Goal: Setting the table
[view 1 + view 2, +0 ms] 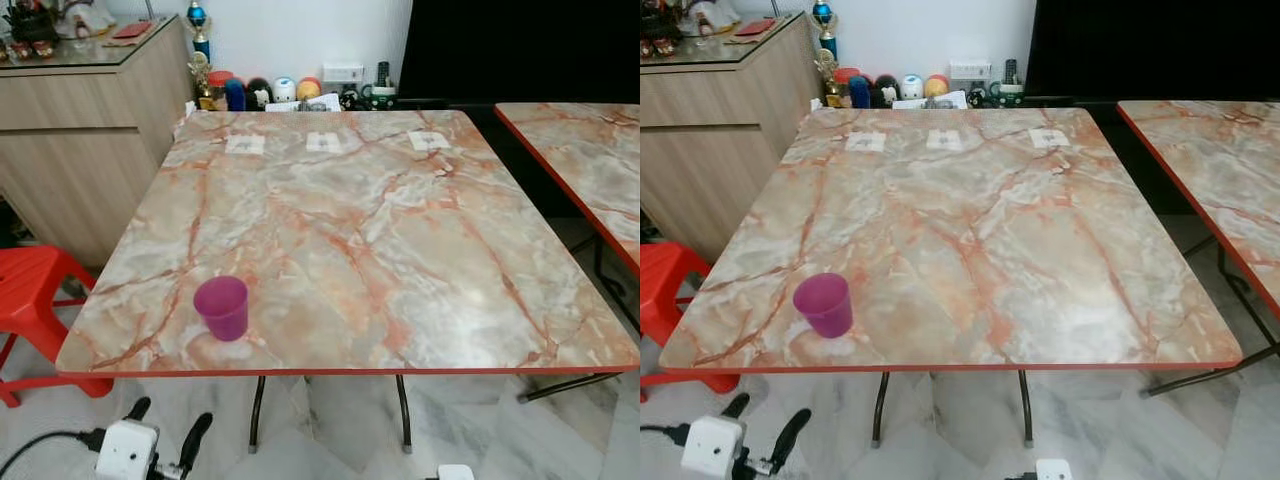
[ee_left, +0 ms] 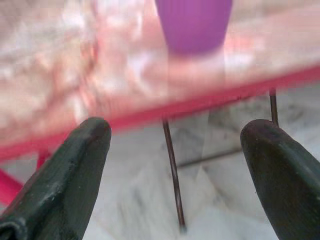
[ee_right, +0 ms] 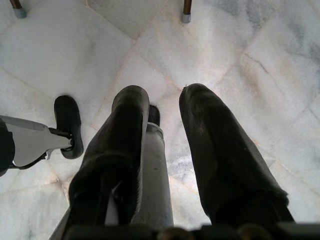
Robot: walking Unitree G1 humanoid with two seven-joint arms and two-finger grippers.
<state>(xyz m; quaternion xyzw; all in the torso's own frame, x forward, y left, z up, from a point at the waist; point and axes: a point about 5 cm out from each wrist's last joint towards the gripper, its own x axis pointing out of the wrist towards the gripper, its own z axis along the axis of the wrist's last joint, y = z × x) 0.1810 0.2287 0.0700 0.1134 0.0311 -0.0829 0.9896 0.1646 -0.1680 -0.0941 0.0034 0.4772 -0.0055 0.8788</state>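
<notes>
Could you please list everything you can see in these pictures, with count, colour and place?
Cup: one, purple, upright near the table's front left corner.
Table: one, pink-and-grey marble pattern with a red rim, centre of the scene.
Paper labels: three, white, in a row along the table's far side.
Second table: one, same marble pattern, to the right.
Stool: one, red, left of the table.
Cabinet: one, light wood, far left, with small items on top.
Small ornaments and balls: several, mixed colours, by the wall behind the table.
Floor: white marble tiles.
Left hand: black fingers open, in front of the table edge, facing the cup.
Right hand: black fingers apart, hanging over the floor.
</notes>
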